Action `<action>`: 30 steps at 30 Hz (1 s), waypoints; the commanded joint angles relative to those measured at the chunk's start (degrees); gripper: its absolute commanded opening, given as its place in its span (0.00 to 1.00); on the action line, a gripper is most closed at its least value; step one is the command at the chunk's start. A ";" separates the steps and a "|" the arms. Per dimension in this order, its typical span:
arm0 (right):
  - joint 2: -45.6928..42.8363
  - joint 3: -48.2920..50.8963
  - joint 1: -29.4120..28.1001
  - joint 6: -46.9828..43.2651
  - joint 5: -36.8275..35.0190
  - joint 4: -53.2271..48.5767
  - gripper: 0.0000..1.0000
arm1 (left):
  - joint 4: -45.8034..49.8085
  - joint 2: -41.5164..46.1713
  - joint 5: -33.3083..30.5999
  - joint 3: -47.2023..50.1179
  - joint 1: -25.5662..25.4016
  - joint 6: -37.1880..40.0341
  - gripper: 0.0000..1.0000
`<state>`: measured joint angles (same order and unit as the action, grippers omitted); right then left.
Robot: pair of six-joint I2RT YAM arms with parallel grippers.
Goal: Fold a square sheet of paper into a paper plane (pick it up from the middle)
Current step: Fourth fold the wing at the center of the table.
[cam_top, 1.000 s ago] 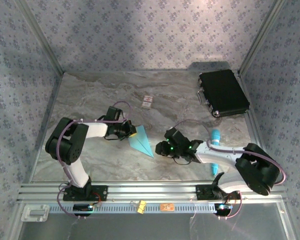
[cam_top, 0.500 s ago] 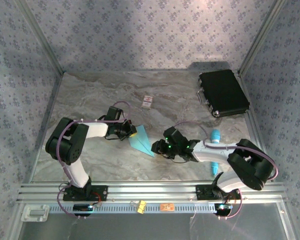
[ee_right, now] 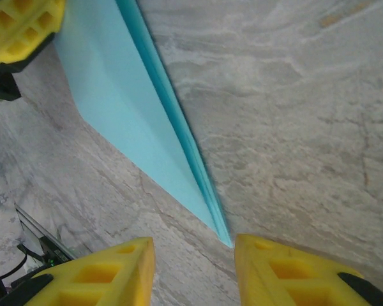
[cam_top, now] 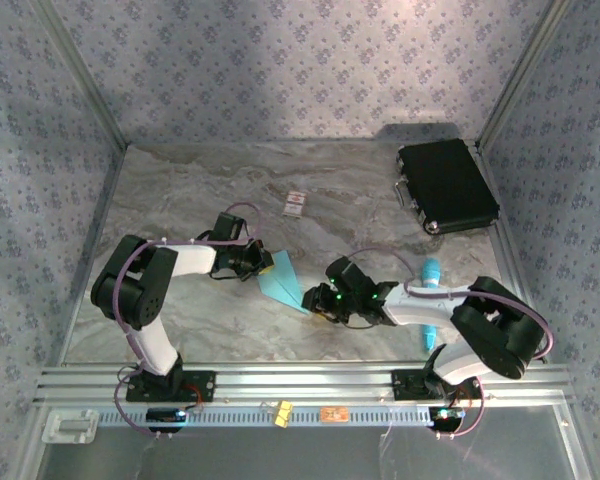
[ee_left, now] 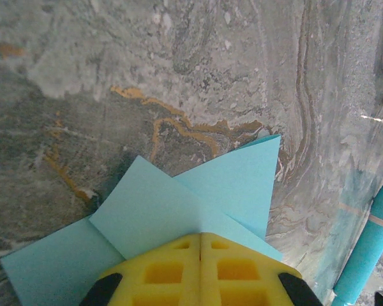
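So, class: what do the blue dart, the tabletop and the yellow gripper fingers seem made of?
Paper plane: thin matte paper, sharp creases, layered edges. Tabletop: marble-look surface, grey veining; possibly printed laminate. Yellow fingers: matte plastic, probably moulded or printed, with recessed square pockets.

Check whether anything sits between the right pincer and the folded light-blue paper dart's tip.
Nothing visible does. The narrow, creased light-blue paper dart points its tip into the gap of the open right pincer, over bare grey marble tabletop. The left pincer is shut on the dart's other end.
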<state>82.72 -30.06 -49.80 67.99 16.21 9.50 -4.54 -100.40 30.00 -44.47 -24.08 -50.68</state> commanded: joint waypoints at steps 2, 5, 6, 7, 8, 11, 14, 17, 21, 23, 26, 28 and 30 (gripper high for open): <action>1.42 1.15 -0.04 0.60 1.99 1.15 0.39 | 4.10 -1.81 -1.28 1.57 -0.17 -0.39 0.03; 2.54 0.53 -0.20 0.13 2.87 2.49 0.38 | 4.10 -2.11 -1.23 1.50 -0.17 -0.46 0.03; 2.97 0.37 -0.24 -0.02 3.26 3.42 0.38 | 4.10 -2.16 -1.17 1.34 -0.17 -0.33 0.03; 3.14 0.14 -0.22 -0.04 3.55 3.89 0.38 | 4.24 -2.25 -1.08 1.27 -0.18 -0.30 0.03; 3.35 -0.12 -0.37 0.01 3.46 3.98 0.38 | 4.27 -2.34 -1.02 1.24 -0.16 -0.22 0.03; 3.91 -0.74 -0.65 -0.36 3.22 4.24 0.38 | 4.36 -2.51 -0.92 1.31 -0.15 -0.16 0.03; 4.51 -0.26 -0.66 -0.06 3.24 6.48 0.37 | 4.23 -2.61 -0.79 1.28 -0.18 -0.18 0.03; 4.34 -0.53 -0.60 -0.30 2.66 6.68 0.37 | 4.18 -2.38 -0.79 1.34 -0.17 -0.13 0.03; 4.21 -0.46 -0.26 -0.75 2.01 7.50 0.37 | 4.29 -2.26 -0.64 1.44 -0.18 -0.13 0.03; 3.77 -0.28 -0.07 -1.20 1.41 7.68 0.38 | 4.40 -2.08 -0.80 1.40 -0.18 -0.05 0.03; 3.42 -0.04 0.48 -1.92 1.70 8.06 0.38 | 4.49 -2.08 -0.73 1.25 -0.18 -0.04 0.03; 3.24 0.01 0.70 -2.57 2.07 9.00 0.38 | 4.54 -2.12 -0.71 1.18 -0.18 -0.06 0.03; 3.27 0.09 0.97 -3.09 2.35 10.22 0.38 | 4.54 -2.25 -0.56 0.96 -0.17 -0.09 0.03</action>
<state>86.37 -29.56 -49.21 66.81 18.72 17.58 -4.69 -100.60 30.44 -44.47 -24.01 -50.68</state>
